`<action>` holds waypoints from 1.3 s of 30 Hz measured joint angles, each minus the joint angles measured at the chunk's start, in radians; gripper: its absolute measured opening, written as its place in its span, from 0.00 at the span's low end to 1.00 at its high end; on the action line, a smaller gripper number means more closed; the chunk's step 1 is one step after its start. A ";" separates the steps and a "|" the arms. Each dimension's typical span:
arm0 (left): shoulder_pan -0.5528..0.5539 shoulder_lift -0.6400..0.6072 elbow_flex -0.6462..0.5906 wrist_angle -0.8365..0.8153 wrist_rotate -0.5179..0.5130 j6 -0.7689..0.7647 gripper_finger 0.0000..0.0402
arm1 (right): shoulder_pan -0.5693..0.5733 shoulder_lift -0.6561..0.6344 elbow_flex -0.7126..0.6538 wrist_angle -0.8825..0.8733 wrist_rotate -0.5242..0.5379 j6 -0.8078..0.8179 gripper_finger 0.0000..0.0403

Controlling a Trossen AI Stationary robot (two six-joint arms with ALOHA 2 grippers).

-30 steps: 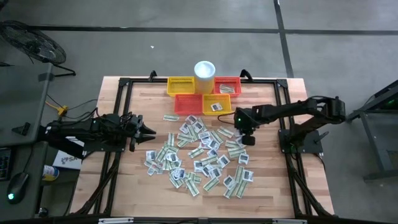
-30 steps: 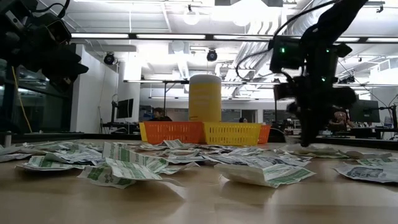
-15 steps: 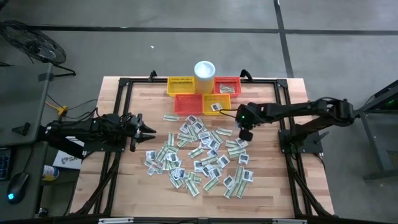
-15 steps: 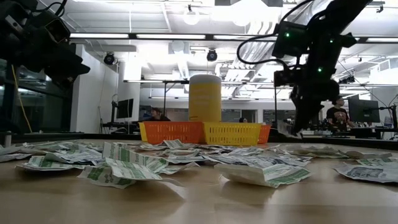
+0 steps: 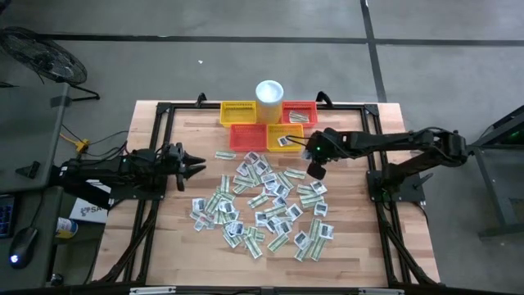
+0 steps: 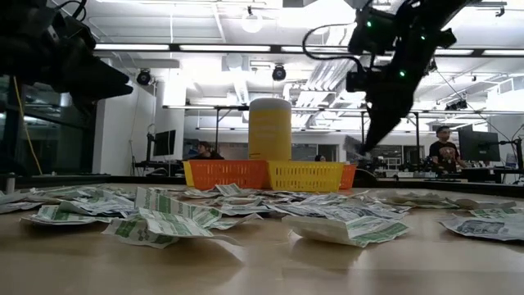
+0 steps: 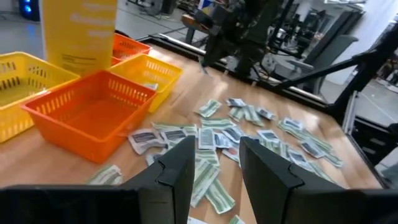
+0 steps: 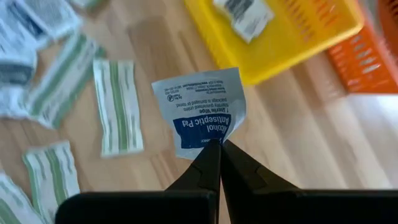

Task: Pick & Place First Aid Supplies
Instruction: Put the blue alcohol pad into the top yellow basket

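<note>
4 mesh baskets and a yellow container with a white lid on the table.

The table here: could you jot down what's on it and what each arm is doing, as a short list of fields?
Pile: many first aid packets scattered on the wooden table
Baskets: two yellow, two orange-red, at the far edge
Container: yellow with a white lid, between the two back baskets
Right gripper: shut on an antiseptic pad packet, raised near the yellow basket holding one packet
Left gripper: open, empty, waiting at the table's left side
</note>
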 joint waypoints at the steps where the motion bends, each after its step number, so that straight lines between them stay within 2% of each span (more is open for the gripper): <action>1: 0.000 0.000 0.000 0.004 0.001 0.000 0.32 | 0.000 0.000 0.012 0.000 0.004 0.000 0.00; 10: 0.000 0.000 0.000 0.176 -0.011 0.000 0.32 | 0.039 0.000 0.119 0.007 0.101 0.016 0.00; 13: 0.000 0.000 0.000 0.225 -0.056 -0.001 0.32 | 0.056 0.000 0.147 0.032 0.143 0.028 0.00; 20: 0.000 0.070 0.000 0.335 -0.087 0.048 0.32 | 0.108 0.002 0.183 0.210 0.279 0.027 0.00; 29: 0.000 0.374 0.007 0.718 -0.111 0.119 0.32 | 0.138 0.028 0.183 0.495 0.411 -0.028 0.00; 36: 0.000 0.703 0.160 0.788 -0.138 0.215 0.32 | 0.138 0.123 0.183 0.734 0.376 -0.071 0.00; 39: 0.000 0.822 0.239 0.787 -0.192 0.259 0.32 | 0.138 0.142 0.183 0.758 0.371 -0.058 0.00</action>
